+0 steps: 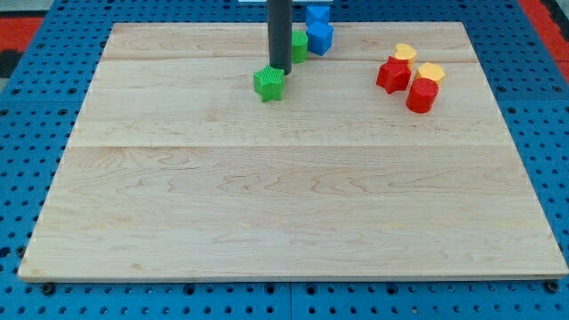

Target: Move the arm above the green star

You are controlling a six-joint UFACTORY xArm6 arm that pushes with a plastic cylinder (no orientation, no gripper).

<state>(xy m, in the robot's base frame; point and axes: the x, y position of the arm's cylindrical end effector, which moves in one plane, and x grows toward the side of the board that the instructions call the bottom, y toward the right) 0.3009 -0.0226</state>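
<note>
Already my tip (279, 71), a jawless rod gripping nothing, touches the green star (268, 84) at its one o'clock edge, roughly as the task wants.

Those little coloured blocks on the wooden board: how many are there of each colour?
Green: 2, the green star and a green block behind the rod
Blue: 2, and
Red: 2, and
Yellow: 2, and
Total: 8
My tip touches the star's top edge.

My tip (279, 71) dark grey; green star (268, 84), second green block (300, 45); two blue blocks (319, 36) (318, 13); two red blocks (393, 74) (422, 94); two yellow blocks (405, 52) (431, 72); pale wood-grain board (284, 204); blue perforated table (36, 133)
</note>
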